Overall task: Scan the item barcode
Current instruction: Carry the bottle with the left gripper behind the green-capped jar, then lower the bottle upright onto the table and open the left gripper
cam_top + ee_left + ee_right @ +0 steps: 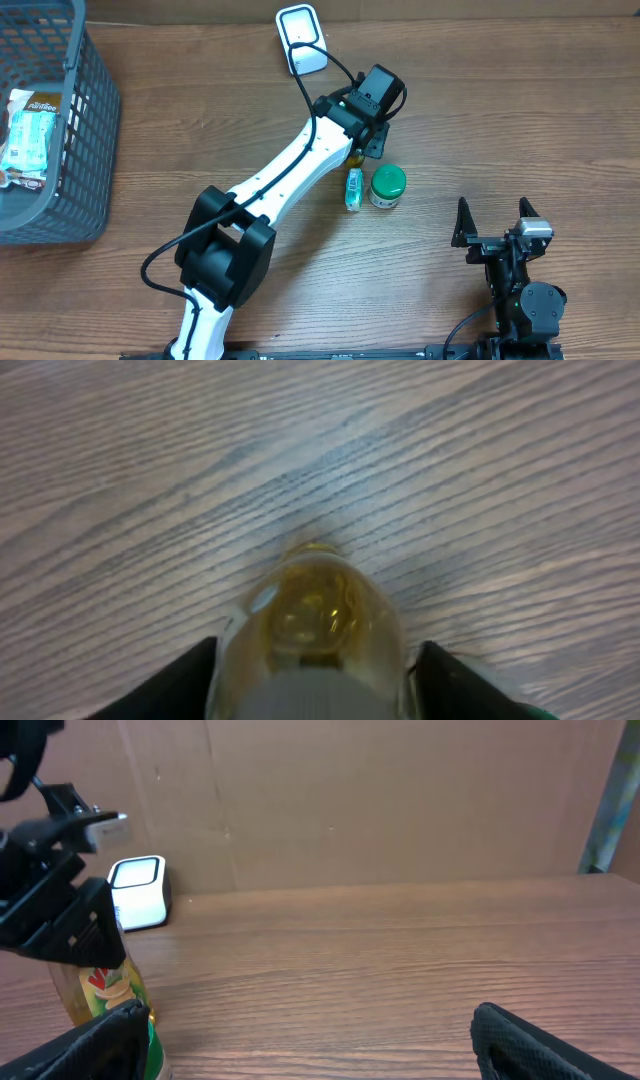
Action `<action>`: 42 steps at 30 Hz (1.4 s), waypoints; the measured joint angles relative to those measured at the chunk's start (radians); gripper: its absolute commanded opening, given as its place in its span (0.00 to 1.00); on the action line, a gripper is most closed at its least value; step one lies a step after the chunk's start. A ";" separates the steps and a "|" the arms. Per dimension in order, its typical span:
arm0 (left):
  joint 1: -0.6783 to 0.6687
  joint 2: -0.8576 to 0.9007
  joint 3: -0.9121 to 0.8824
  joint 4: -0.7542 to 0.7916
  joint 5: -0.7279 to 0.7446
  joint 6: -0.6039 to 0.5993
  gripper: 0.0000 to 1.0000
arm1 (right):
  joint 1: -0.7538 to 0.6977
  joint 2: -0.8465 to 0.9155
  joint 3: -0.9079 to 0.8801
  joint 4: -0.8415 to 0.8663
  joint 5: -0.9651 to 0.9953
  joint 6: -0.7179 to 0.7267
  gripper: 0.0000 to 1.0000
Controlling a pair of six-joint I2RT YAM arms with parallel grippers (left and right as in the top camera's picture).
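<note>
White box scanner [300, 40] sits beyond the left jaws. Clear bottle of yellow liquid [310, 610] stands on the wooden worktop [150, 460] between those jaws; grip cannot be confirmed. Green-lidded round jar [387, 186] stands just right of them. Right jaws wide open, empty, well apart from the bottle.

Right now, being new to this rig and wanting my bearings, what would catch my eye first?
The white left arm stretched across the middle of the table, its hand straddling an amber bottle. After that, the white scanner at the far edge and the grey basket on the left.
</note>
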State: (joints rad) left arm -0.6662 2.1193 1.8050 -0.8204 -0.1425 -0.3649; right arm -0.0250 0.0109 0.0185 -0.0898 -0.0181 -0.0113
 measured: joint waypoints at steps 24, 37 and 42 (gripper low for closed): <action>0.000 0.000 0.000 0.055 0.102 0.003 0.93 | 0.000 0.000 0.000 0.000 0.000 0.000 1.00; 0.000 -0.032 0.113 0.032 0.062 0.062 1.00 | 0.000 0.000 0.000 0.000 0.000 0.000 1.00; 0.003 -0.131 0.226 -0.020 -0.058 0.098 1.00 | 0.000 0.000 0.000 0.000 0.000 0.000 1.00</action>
State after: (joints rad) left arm -0.6628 1.9884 2.0312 -0.8406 -0.2005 -0.2672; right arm -0.0250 0.0109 0.0185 -0.0902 -0.0181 -0.0109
